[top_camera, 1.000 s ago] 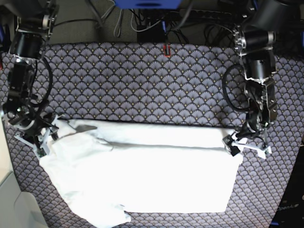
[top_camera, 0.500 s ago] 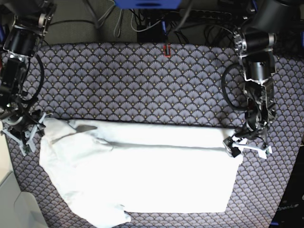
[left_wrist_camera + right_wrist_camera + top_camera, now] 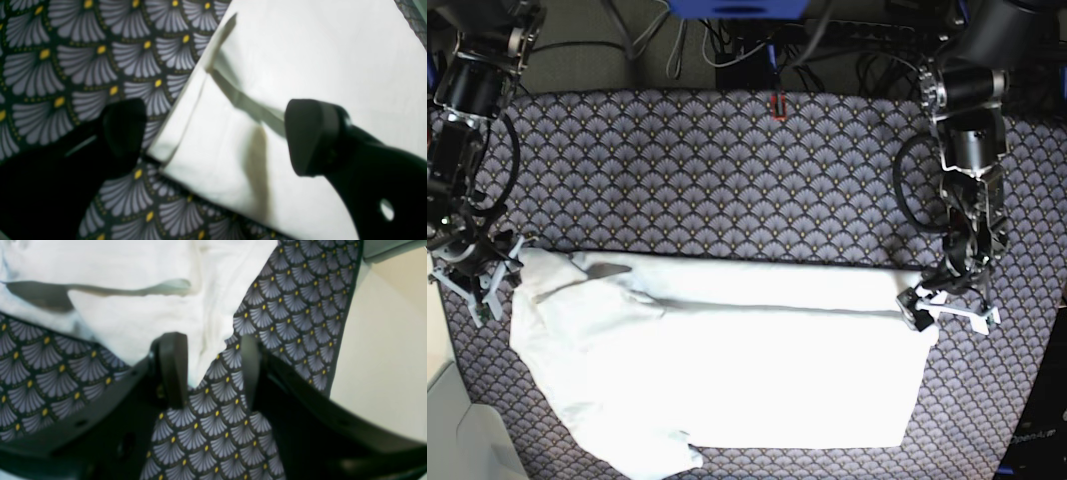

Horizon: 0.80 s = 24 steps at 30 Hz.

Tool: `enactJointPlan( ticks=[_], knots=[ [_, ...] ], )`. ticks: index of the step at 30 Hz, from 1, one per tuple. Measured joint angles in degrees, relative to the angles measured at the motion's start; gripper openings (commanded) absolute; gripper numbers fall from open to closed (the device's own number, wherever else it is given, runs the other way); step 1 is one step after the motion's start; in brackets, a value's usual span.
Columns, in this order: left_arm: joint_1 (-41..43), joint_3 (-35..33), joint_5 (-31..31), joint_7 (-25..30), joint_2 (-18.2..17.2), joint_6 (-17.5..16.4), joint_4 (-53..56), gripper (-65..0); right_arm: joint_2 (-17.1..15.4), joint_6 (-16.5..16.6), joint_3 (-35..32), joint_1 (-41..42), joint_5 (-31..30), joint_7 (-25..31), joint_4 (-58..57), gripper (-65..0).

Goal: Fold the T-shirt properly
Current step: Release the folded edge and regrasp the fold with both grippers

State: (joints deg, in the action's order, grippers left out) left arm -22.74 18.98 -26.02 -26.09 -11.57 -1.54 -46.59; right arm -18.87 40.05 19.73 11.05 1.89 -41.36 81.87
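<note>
under the left fingers (image 3: 213, 136), blurred t-shirt (image 3: 300, 66) corner.

I see the T-shirt (image 3: 727, 350) spread flat, plain white, lightly wrinkled, with a long horizontal fold line across its upper part. Its upper corner on my left-arm side sits between my open left gripper (image 3: 945, 310) fingers; the hem edge (image 3: 186, 110) runs diagonally there. A rumpled sleeve (image 3: 206, 316) points into the gap of my open right gripper (image 3: 213, 373). A lower flap (image 3: 652, 455) trails on the right-arm side.
</note>
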Motion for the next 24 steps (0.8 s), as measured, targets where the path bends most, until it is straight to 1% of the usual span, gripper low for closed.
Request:
enactJointPlan(
  ticks=[5, 7, 10, 11, 13, 15, 16, 18, 19, 21, 22, 24],
  knots=[
    [0.0, -0.4, 0.0, 0.0, 0.0, 0.0, 0.0, 0.0, 0.5, 0.0, 0.0, 0.0, 0.0, 0.0, 0.0, -37.6],
    [0.0, -2.1, 0.1, 0.6, -0.2, 0.4, 0.0, 0.0, 1.0, 0.0, -0.2, -0.1, -0.1, 0.0, 0.0, -37.6],
    [-0.2, -5.9, 0.9, 0.9, -0.7, 1.2, 0.0, -0.4, 1.0, 0.0, -0.2, -0.2, -0.3, 0.0, 0.0, -37.6],
    [-0.3, -6.9, 1.0, 1.0, -0.8, 1.4, 0.0, -5.8, 0.9, 0.0, -0.2, -0.2, -0.2, 0.0, 0.0, -37.6],
    [-1.0, -8.0, 1.1, 0.5, -0.7, 1.6, 0.5, -19.2, 0.9, 0.0, -0.2, -0.1, -0.2, 0.0, -0.1, -37.5],
    [-1.3, -8.3, 0.8, -0.8, -0.5, 1.5, 0.6, -34.5, 0.9, 0.0, -0.2, -0.2, -0.2, 0.0, -0.1, -37.5],
    [-1.3, -8.3, 0.3, -1.1, -0.4, 1.4, 0.6, -43.3, 0.9, 0.0, -0.2, -0.2, -0.2, 0.0, -0.1, -37.5],
    [-1.3, -8.3, 0.2, -1.6, -0.1, 1.6, 0.8, -58.5, 0.9, 0.0, -0.2, -0.1, -0.2, 0.1, -0.1, -37.5],
    [-1.4, -8.3, -0.2, -2.1, 0.0, 1.5, 0.9, -65.0, 0.9, 0.0, -0.2, -0.1, -0.2, 0.1, -0.1, -37.5],
    [-1.6, -8.3, 0.0, -2.4, 0.0, 1.6, 1.0, -64.1, 0.9, 0.0, -0.2, 0.0, -0.2, 0.4, -1.1, -37.5],
    [-1.8, -8.3, 0.0, -2.6, 0.0, 1.6, 1.0, -61.8, 0.9, 0.0, -0.2, 0.0, -0.2, 0.5, -2.0, -37.5],
    [-1.7, -8.3, 0.0, -2.5, 0.0, 1.6, 1.0, -61.2, 0.9, 0.0, -0.2, 0.1, -0.3, 0.5, -3.9, -37.6]
  ],
)
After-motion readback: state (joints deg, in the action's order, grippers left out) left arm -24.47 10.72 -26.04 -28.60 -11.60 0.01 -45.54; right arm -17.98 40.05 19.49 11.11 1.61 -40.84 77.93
